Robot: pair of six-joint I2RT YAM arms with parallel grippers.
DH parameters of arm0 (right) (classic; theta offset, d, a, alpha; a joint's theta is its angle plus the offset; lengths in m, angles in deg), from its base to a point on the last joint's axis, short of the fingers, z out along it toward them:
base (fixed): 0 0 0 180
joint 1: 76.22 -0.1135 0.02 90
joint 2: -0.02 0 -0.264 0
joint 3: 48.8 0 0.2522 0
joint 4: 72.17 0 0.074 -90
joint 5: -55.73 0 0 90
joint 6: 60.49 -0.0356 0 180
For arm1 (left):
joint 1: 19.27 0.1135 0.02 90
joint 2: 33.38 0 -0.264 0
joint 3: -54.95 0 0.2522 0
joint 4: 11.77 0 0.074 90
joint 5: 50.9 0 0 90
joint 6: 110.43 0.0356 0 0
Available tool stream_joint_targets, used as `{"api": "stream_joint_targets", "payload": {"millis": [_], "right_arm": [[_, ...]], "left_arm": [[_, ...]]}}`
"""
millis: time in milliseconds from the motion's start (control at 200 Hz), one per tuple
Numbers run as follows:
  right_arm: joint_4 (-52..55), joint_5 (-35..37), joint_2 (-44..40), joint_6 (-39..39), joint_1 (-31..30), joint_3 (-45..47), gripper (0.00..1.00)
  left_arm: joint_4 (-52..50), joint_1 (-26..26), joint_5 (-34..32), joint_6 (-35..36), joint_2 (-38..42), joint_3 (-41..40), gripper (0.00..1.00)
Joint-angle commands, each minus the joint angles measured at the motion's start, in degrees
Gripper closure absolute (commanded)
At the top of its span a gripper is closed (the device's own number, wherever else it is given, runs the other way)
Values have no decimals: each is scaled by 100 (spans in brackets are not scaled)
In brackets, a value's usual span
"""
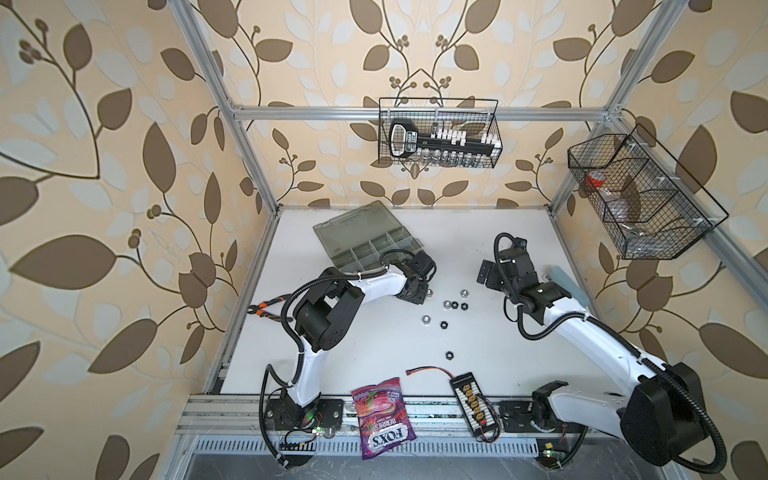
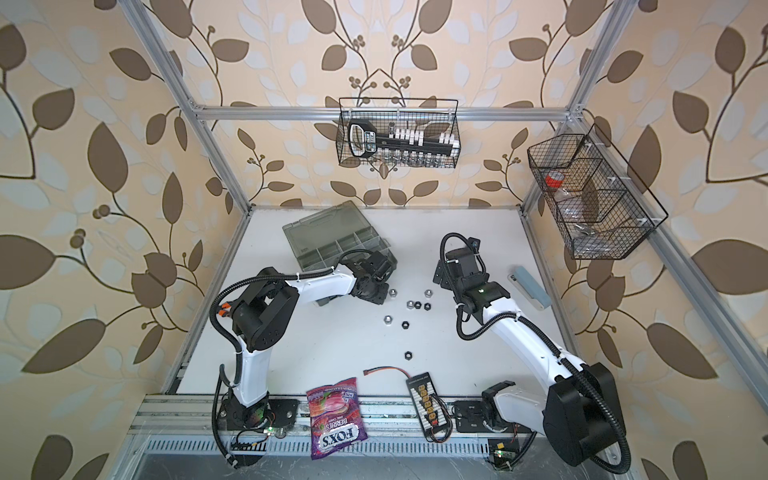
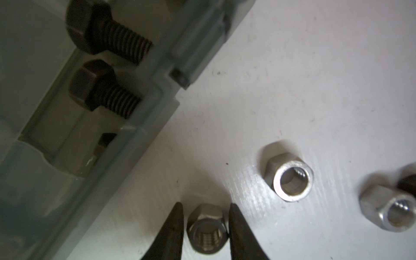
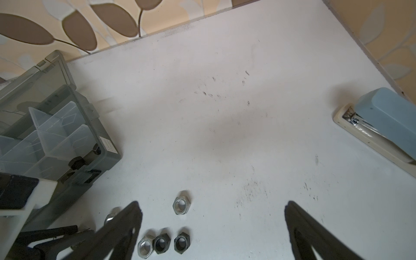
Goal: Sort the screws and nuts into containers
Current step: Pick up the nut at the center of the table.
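My left hand (image 3: 205, 204): narrowed around 1 silver nut (image 3: 206, 228) lying on the worktop (image 3: 292, 90). 1 finger touches it and a sliver of gap shows at the other.
Case (image 3: 144, 132): just beside that nut, with at least 3 black screws (image 3: 101, 90) inside.
My right hand (image 4: 213, 203): spread wide, empty, over the worktop, with 3 nuts (image 4: 161, 244) near 1 finger.

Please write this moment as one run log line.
left gripper: straddles silver nut | right gripper: open, empty | black screws: in case
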Motion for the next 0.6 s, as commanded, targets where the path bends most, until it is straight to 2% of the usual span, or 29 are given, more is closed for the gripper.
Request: {"api": "stream_joint_targets", "payload": {"millis": [0,185,595], "right_arm": [[22,64,-112,-2,28,156,0],[19,71,-124,-7,52,164,1],[23,83,-156,-9,72,143,0]], "left_arm": [[-96,-28,52,-49,73,-138,66],[-94,-36,85,-111,135,-277,72],[-539,-143,130,-117,193,-323,70]]}}
